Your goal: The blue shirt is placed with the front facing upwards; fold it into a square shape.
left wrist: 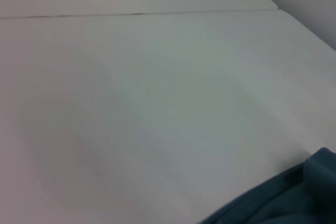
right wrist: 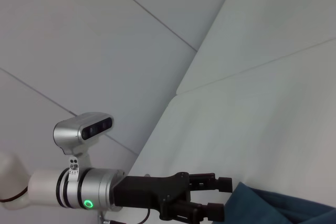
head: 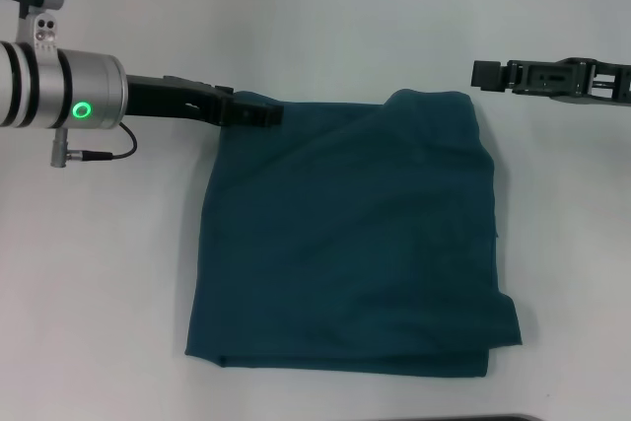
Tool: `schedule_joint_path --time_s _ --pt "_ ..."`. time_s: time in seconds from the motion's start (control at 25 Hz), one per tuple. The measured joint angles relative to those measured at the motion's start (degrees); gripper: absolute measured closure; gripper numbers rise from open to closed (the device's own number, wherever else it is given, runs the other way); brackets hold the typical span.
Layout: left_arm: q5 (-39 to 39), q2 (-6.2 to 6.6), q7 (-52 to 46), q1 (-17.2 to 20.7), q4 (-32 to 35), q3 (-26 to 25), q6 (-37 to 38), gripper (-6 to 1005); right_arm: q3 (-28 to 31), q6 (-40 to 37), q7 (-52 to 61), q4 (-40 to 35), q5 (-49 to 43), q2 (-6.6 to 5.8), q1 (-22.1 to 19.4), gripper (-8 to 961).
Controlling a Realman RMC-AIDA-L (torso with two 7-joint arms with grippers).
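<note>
The blue shirt (head: 355,234) lies on the white table (head: 99,273) as a rough rectangle, plain teal side up, with layered edges along its near and right sides. My left gripper (head: 268,113) sits at the shirt's far left corner. In the right wrist view the left gripper (right wrist: 224,198) has its fingers apart, just beside the shirt (right wrist: 283,208) edge, holding nothing. My right gripper (head: 481,74) hovers over bare table just past the shirt's far right corner, clear of the cloth. The left wrist view catches only a corner of the shirt (left wrist: 283,203).
White tabletop surrounds the shirt on all sides. A thin seam (left wrist: 105,14) crosses the table on the far side. A dark object shows just below the shirt's near hem. Grey wall panels (right wrist: 105,35) stand behind the table.
</note>
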Motion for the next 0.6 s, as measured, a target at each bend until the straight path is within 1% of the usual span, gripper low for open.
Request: schedule_joint_path --time_s 0.36,0.6 --pt "0.0 -0.07 -0.1 -0.6 0.0 0.9 0.3 48 0.0 0.0 0.0 0.1 -0.1 0.05 0.0 285" --pt "0.1 -0.19 -0.9 -0.9 0.1 3.0 -1.4 47 0.0 0.0 0.0 0.1 -0.1 0.05 0.0 285"
